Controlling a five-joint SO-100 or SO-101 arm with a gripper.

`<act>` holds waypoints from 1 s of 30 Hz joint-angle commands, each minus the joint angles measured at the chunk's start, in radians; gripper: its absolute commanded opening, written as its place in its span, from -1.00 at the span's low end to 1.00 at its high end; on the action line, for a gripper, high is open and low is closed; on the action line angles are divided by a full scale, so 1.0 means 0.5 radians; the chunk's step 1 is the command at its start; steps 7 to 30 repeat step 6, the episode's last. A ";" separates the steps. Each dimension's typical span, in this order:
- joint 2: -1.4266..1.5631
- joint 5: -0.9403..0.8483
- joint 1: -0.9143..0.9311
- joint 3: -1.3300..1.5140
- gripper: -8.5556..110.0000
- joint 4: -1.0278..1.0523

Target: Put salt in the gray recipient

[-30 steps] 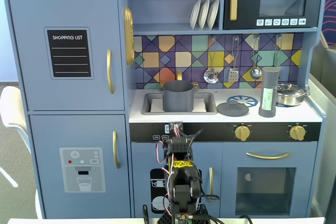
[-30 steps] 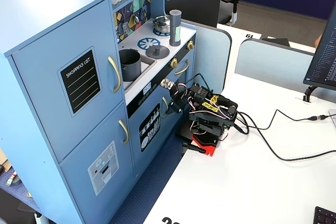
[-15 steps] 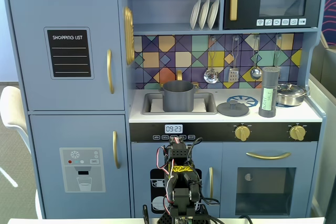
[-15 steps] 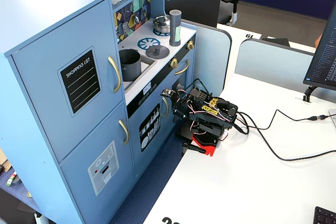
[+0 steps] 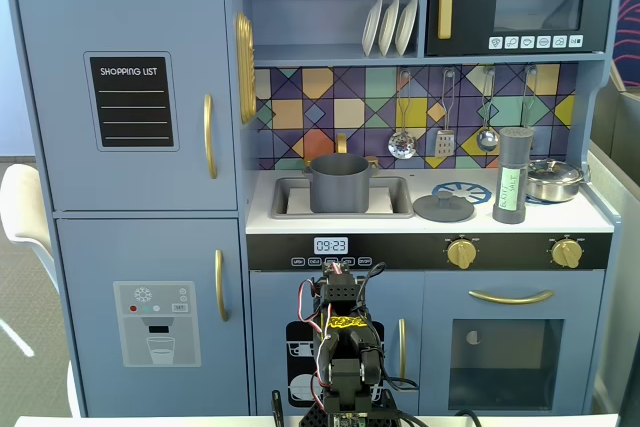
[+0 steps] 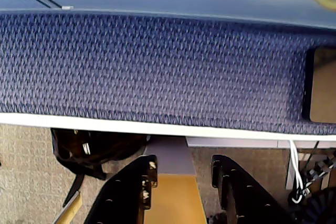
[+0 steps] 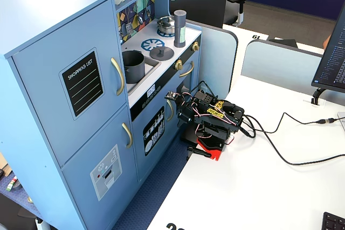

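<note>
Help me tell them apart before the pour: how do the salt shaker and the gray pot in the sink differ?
The salt shaker is tall and slim; the gray pot is shorter and wider. The shaker carries a pale green label; the pot is plain with side handles. The shaker stands on the stovetop; the pot sits in the sink. Both are gray, upright cylinders.

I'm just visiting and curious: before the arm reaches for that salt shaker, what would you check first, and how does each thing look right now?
1. Salt shaker standing upright on the toy kitchen's counter: ok.
2. Gray pot open on top, no lid on it: ok. It sits in the sink.
3. Gray lid lying apart from both pot and shaker: ok.
4. Steel lidded pot stands close beside the shaker, so the grasp may bump it: not ok.
5. Gripper empty, fingers apart: ok in the wrist view.
6. Arm folded low in front of the kitchen, far below the counter: ok as a start.
</note>
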 commanded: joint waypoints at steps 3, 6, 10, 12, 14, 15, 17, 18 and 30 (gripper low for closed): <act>0.012 -0.034 0.025 -0.012 -0.75 0.009; 0.012 -0.034 0.025 -0.012 -0.75 0.009; 0.012 -0.034 0.025 -0.012 -0.75 0.009; 0.012 -0.034 0.025 -0.012 -0.75 0.009; 0.012 -0.034 0.025 -0.012 -0.75 0.009; 0.012 -0.034 0.025 -0.012 -0.75 0.009; 0.012 -0.034 0.025 -0.012 -0.75 0.009; 0.012 -0.034 0.025 -0.012 -0.75 0.009; 0.012 -0.034 0.025 -0.012 -0.75 0.009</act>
